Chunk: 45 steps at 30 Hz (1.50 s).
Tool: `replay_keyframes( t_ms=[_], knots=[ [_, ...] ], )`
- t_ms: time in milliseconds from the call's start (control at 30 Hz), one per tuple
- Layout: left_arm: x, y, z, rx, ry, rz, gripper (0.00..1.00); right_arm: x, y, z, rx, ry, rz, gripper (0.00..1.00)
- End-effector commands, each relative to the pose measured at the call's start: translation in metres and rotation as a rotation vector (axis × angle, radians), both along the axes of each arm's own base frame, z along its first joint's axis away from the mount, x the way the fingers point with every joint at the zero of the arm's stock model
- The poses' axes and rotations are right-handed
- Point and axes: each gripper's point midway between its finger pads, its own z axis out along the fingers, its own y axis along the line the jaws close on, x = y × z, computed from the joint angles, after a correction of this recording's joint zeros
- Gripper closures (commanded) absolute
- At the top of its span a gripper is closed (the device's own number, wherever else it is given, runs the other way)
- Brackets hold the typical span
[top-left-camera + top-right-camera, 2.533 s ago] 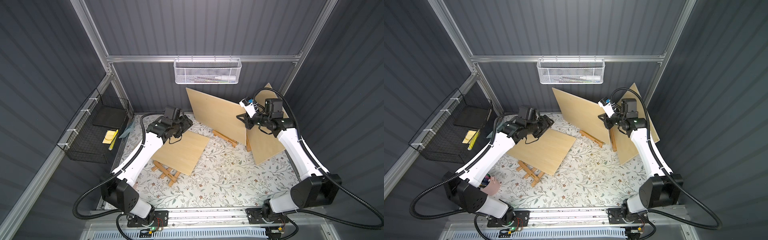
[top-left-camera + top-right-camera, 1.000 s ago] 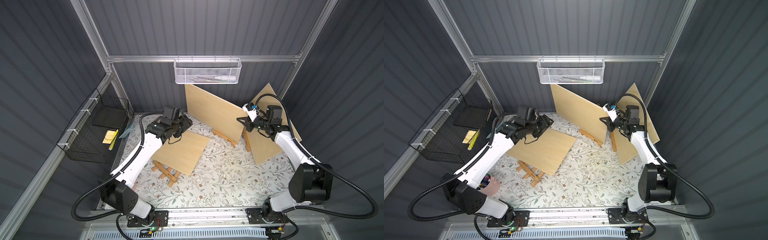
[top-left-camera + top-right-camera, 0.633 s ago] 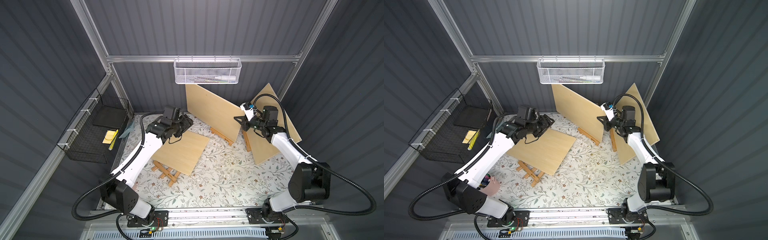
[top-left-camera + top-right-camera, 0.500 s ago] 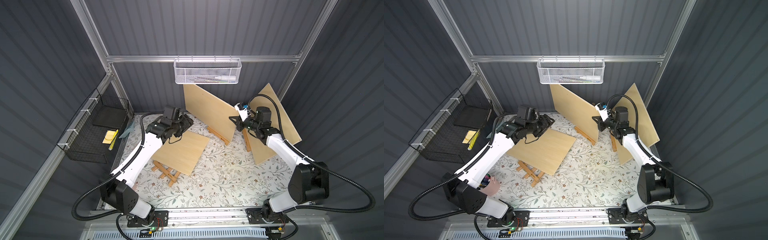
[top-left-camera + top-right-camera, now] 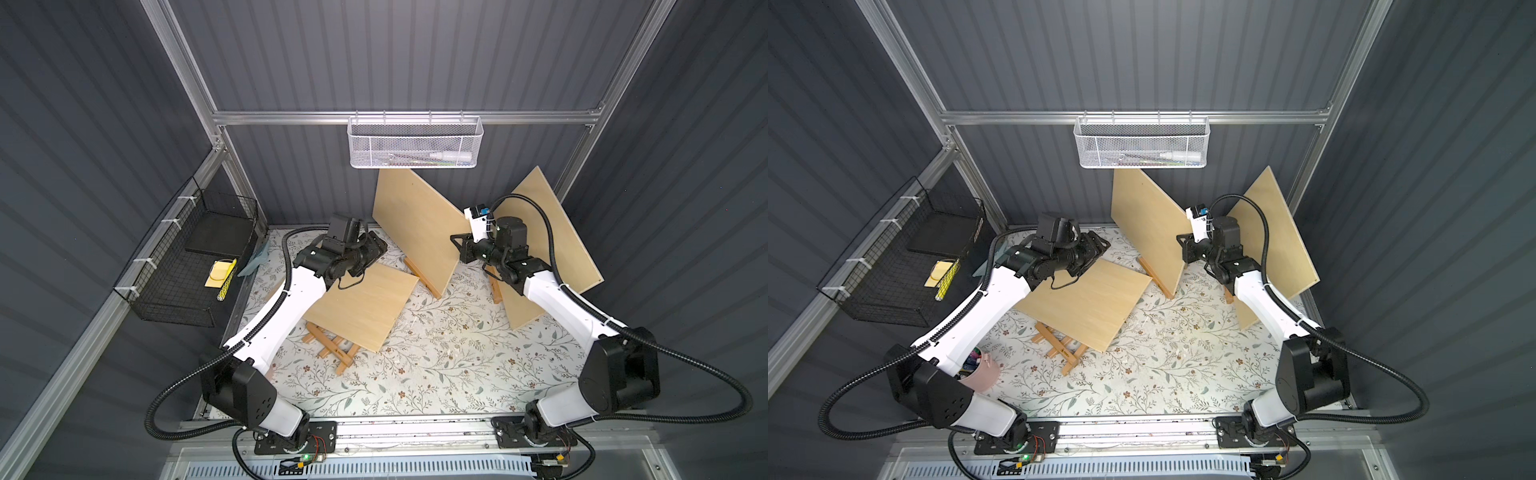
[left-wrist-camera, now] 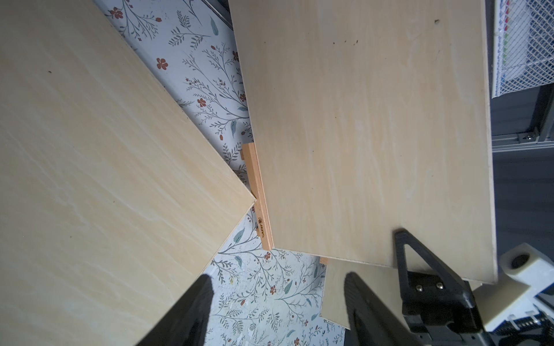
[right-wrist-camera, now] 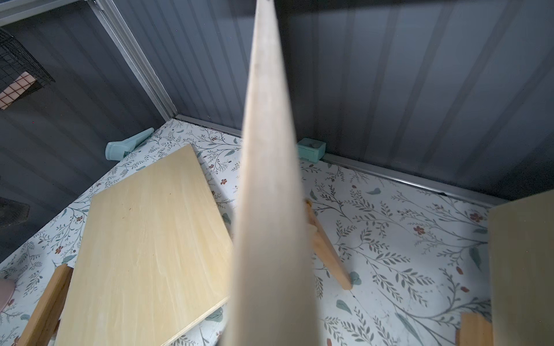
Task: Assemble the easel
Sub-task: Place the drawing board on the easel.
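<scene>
A large plywood board stands on edge on a wooden easel ledge at the back. My right gripper is shut on this board's right edge; in the right wrist view the board shows edge-on and hides the jaws. A second board lies flat over a folded wooden easel at mid-left. My left gripper hovers open over that board's far corner, holding nothing. In the left wrist view, floor shows between its fingertips, with the upright board beyond.
A third board leans against the right wall, a wooden easel piece at its foot. A white mesh basket hangs on the back wall, a black wire basket on the left. A teal box sits at the back.
My right gripper has swung the upright board leftward toward the middle, turning it more edge-on. The left arm and the flat board have not moved.
</scene>
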Motion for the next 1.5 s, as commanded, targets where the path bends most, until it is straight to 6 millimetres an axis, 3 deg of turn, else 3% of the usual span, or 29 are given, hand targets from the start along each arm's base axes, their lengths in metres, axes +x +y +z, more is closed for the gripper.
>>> replay_keyframes(
  t_ms=[0,267,500,767,1133,1467],
  knots=[
    [0.0,0.001,0.006,-0.022,-0.014,0.003,0.28,-0.053,-0.026,-0.126,-0.176,0.455,-0.064,1.0],
    [-0.001,0.002,0.005,-0.014,-0.008,-0.001,0.28,-0.051,-0.037,-0.126,-0.164,0.489,-0.118,1.0],
    [0.002,-0.005,-0.006,-0.008,0.02,-0.027,0.29,-0.083,-0.055,-0.15,-0.22,0.613,-0.196,1.0],
    [0.006,-0.022,-0.028,0.038,0.06,-0.066,0.29,-0.112,-0.071,-0.152,-0.25,0.658,-0.241,1.0],
    [0.002,-0.076,-0.084,0.097,0.156,-0.177,0.29,-0.155,-0.087,-0.154,-0.253,0.717,-0.284,1.0],
    [0.004,-0.096,-0.118,0.113,0.206,-0.22,0.29,-0.2,-0.086,-0.156,-0.21,0.774,-0.273,1.0]
  ],
)
